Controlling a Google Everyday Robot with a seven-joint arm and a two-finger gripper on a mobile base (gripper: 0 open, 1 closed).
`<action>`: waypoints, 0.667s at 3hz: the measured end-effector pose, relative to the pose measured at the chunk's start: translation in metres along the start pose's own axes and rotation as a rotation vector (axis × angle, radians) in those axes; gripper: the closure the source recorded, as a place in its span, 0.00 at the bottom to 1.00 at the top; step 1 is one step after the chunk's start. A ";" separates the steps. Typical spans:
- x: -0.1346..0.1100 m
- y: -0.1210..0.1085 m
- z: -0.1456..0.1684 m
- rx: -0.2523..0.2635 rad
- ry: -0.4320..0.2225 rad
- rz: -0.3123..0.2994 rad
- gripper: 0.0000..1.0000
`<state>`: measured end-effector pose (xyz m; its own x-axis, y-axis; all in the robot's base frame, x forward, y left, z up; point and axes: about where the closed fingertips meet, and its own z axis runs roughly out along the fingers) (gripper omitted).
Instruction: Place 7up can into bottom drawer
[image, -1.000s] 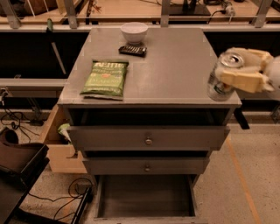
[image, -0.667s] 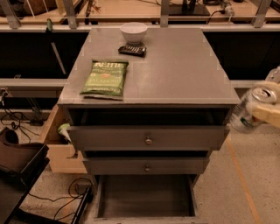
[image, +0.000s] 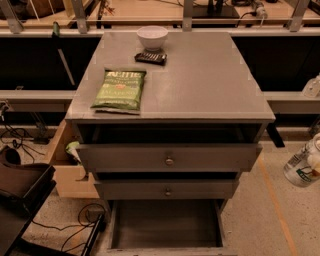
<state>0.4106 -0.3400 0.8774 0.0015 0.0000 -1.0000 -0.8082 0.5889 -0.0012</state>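
The 7up can (image: 300, 168), white and green, hangs tilted in the air at the far right edge, beside the cabinet at the height of the two knobbed drawers. My gripper (image: 315, 159) shows only as a cream-coloured part at the frame edge, closed around the can; the rest of it is out of view. The bottom drawer (image: 165, 226) is pulled out at floor level in front of the cabinet, and its flat grey floor is bare. The can is to the right of this drawer and well above it.
On the cabinet top (image: 210, 80) lie a green chip bag (image: 120, 90), a white bowl (image: 152, 36) and a small dark object (image: 151, 57). Two knobbed drawers (image: 169, 160) stand slightly open. A cardboard box (image: 64, 172) and cables are at the left.
My gripper has carried the can off the cabinet's right edge, then down and to the right, from tabletop height to beside the drawers. Nothing else has moved.
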 end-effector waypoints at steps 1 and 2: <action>0.017 0.012 0.018 -0.005 0.015 -0.024 1.00; 0.078 0.048 0.040 -0.041 0.055 -0.072 1.00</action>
<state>0.3954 -0.2789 0.7995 0.0287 -0.0863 -0.9959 -0.8307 0.5521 -0.0717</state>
